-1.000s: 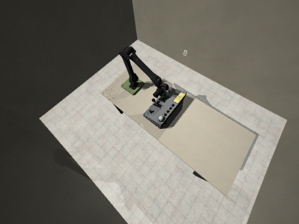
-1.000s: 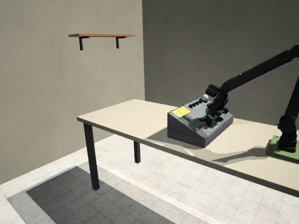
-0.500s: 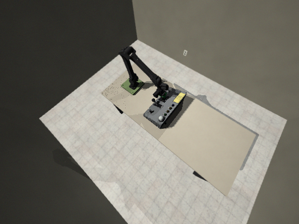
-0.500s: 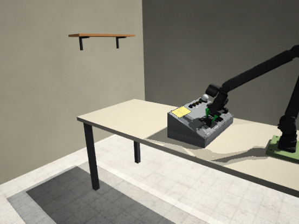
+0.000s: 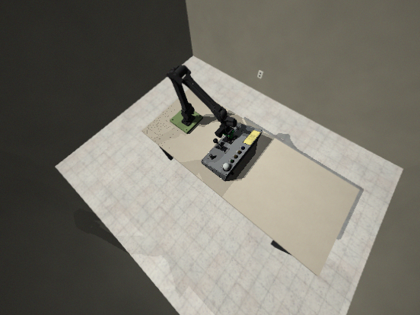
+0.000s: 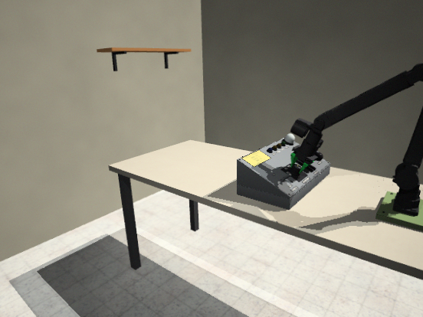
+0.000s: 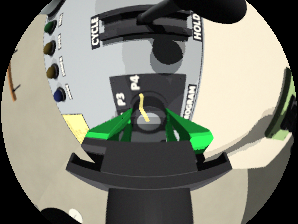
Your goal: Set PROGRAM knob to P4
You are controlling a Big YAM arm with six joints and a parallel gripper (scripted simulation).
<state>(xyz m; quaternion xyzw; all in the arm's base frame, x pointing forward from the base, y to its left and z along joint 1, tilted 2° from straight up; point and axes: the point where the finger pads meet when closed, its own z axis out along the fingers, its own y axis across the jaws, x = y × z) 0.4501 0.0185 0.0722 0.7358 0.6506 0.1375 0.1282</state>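
The dark grey console (image 5: 213,163) (image 6: 260,184) stands on the beige table (image 5: 297,198) (image 6: 184,157). My gripper (image 5: 228,134) (image 6: 298,168) (image 7: 148,112) reaches down onto the console's top, and its green fingers are shut on the round PROGRAM knob (image 7: 152,119). In the wrist view the knob's yellow pointer line (image 7: 141,106) runs up toward the P4 mark (image 7: 136,84), with P3 just left of it. The knob is hidden by the gripper in the top and exterior views.
A row of coloured buttons (image 7: 53,50), a white ball knob (image 5: 226,166) (image 6: 290,138) and a yellow note (image 5: 252,137) (image 6: 256,158) are also on the console. The arm's green base plate (image 5: 186,121) (image 6: 398,214) is nearby.
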